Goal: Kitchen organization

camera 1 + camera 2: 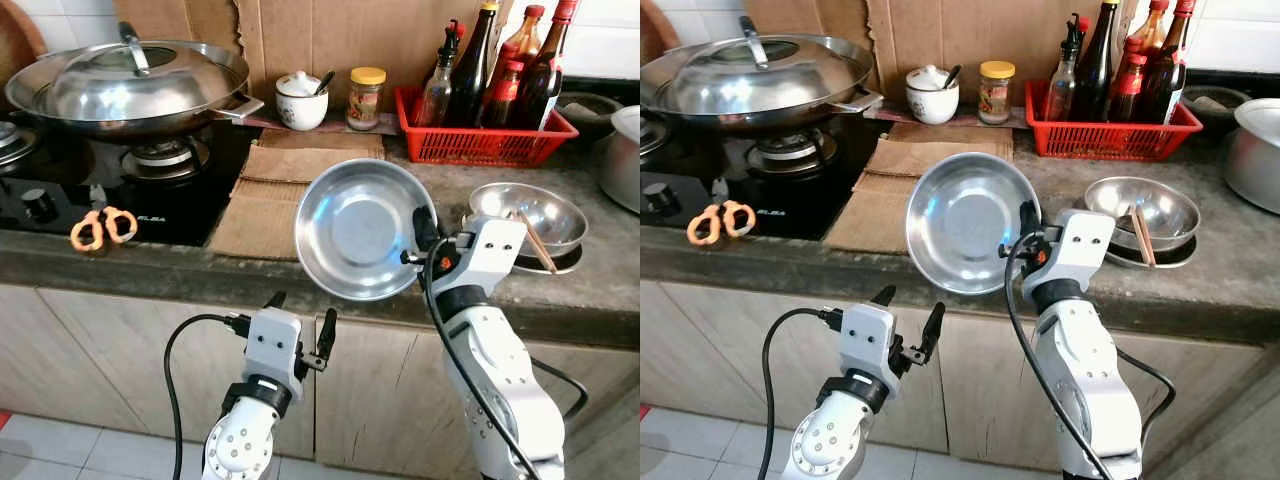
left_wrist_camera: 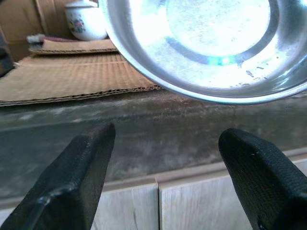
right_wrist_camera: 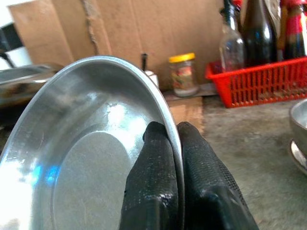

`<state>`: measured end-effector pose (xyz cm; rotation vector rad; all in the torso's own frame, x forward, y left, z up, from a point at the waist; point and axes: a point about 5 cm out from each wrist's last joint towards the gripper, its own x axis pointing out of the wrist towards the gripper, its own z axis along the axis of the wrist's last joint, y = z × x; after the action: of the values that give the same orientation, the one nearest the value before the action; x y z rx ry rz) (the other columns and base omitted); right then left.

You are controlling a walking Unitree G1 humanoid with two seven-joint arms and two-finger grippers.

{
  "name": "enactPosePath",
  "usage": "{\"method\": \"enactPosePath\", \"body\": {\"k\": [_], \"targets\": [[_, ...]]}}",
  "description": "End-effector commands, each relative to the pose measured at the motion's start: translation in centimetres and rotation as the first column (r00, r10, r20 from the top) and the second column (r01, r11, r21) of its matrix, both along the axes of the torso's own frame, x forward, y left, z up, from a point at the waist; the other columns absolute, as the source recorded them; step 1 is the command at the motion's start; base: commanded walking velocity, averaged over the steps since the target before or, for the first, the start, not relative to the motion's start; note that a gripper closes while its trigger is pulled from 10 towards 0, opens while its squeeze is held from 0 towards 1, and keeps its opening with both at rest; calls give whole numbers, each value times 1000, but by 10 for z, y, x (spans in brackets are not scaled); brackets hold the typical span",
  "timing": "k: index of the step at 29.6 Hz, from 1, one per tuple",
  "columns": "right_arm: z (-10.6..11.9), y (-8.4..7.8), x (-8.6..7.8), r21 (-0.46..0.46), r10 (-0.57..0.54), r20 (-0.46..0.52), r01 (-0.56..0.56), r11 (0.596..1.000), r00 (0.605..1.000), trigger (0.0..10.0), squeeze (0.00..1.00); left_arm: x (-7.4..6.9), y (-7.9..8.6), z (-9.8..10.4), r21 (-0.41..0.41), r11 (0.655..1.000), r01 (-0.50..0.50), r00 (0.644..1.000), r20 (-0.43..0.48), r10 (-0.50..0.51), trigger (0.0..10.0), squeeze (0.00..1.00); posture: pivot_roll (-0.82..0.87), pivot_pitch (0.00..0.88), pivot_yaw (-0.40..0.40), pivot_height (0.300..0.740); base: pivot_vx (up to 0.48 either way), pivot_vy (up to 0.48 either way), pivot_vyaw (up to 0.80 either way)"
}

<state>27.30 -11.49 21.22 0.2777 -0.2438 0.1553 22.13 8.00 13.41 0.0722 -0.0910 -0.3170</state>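
Right pincer [image 3: 175,163] on plate [image 1: 350,225] rim

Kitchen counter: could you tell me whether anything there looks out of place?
Orange-handled scissors lie on the black gas stove near its front edge, an odd spot for them. Chopsticks rest in the steel bowl. The steel plate is tilted because the right end effector holds its rim.

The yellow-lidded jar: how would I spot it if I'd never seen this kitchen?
Find the red basket of dark bottles at the back of the grey counter. Just to its left, against the cardboard, stands the yellow-lidded jar, beside a white ceramic pot. It is the only small glass jar, with a bright yellow cap.
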Motion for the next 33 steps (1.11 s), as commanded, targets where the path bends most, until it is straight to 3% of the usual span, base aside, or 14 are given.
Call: {"method": "enactPosePath", "body": {"k": [1, 2, 3, 4, 33], "targets": [[2, 4, -2, 28, -3, 12, 3, 1000, 1000, 3843, 0, 0, -1, -2, 7, 1000, 5, 1000, -10, -5, 10000, 0, 48, 23, -36, 740, -300, 0, 0], [2, 4, -2, 24, -4, 7, 4, 1000, 1000, 9255, 0, 0, -1, -2, 6, 1000, 4, 1000, -10, -4, 10000, 0, 47, 25, -35, 740, -300, 0, 0], [1, 4, -2, 22, -5, 4, 5, 1000, 1000, 9255, 0, 0, -1, -2, 6, 1000, 3, 1000, -10, -3, 10000, 0, 47, 25, -35, 740, -300, 0, 0], [1, 4, -2, 16, -3, 2, 3, 1000, 1000, 10000, 0, 0, -1, -2, 5, 1000, 3, 1000, -9, -3, 10000, 0, 48, 25, -35, 740, -300, 0, 0], [-21, 2, -15, -105, 23, -50, -28, 994, 998, 10000, 0, 0, -1, -2, 5, 1000, -7, 1000, -9, 7, 10000, 0, 44, 30, -36, 740, -300, 0, 0]]}}
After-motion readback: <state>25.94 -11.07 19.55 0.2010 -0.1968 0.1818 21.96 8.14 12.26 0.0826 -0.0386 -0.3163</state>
